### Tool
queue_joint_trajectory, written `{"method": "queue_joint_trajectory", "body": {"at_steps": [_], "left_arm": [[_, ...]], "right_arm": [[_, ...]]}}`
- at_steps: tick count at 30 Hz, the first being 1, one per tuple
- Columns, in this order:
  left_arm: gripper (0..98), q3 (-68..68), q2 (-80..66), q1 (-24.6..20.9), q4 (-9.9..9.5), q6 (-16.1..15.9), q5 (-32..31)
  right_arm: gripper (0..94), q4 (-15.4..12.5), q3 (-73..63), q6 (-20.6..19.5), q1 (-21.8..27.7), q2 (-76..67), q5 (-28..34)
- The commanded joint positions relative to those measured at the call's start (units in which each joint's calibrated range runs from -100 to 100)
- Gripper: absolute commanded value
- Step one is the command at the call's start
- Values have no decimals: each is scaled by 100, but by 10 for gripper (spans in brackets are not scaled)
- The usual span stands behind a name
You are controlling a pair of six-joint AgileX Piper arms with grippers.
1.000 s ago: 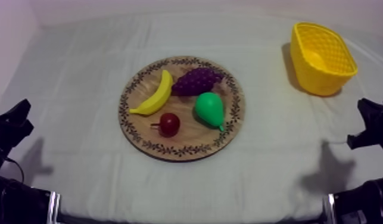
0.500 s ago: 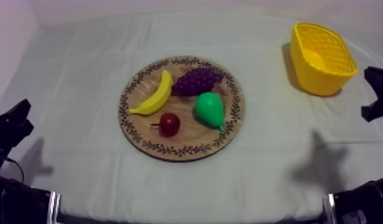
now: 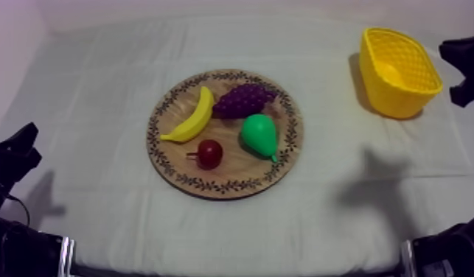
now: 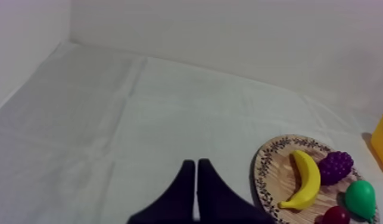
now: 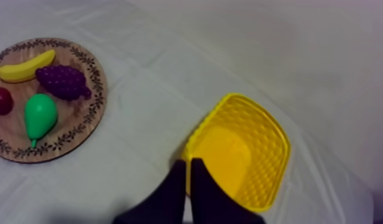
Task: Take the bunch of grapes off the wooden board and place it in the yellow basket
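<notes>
Top view: bunch of grapes (image 3: 243, 100) lies at the far side of the wooden board (image 3: 225, 186), its top unobstructed. Banana (image 3: 192, 116) just beside it, pear (image 3: 259, 135) just in front, small red fruit (image 3: 209, 153) nearer the board's front. Yellow basket (image 3: 393, 103) stands well apart, right of the board. Right wrist view looks down into the basket: right gripper (image 5: 188, 162), fingers together on nothing, hangs high, just right of it. Left gripper (image 4: 195, 162), fingers together and holding nothing, sits left of the board.
</notes>
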Motion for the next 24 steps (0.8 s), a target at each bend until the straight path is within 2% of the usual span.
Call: {"method": "queue_joint_trajectory", "body": {"at_steps": [1, 9, 14, 24], "left_arm": [[1, -2, 0, 0, -2, 1, -1], [1, -2, 0, 0, -2, 1, -1], [1, -2, 0, 0, -2, 1, -1], [1, -2, 0, 0, -2, 1, -1]], "right_arm": [[5, -14, -413, 10, -83, 263, 202], [5, -26, -1240, 0, -463, 967, 797], [5, 93, -1541, -111, -809, 1365, 993], [5, 158, -2111, -124, -1266, 2190, 1354]]}}
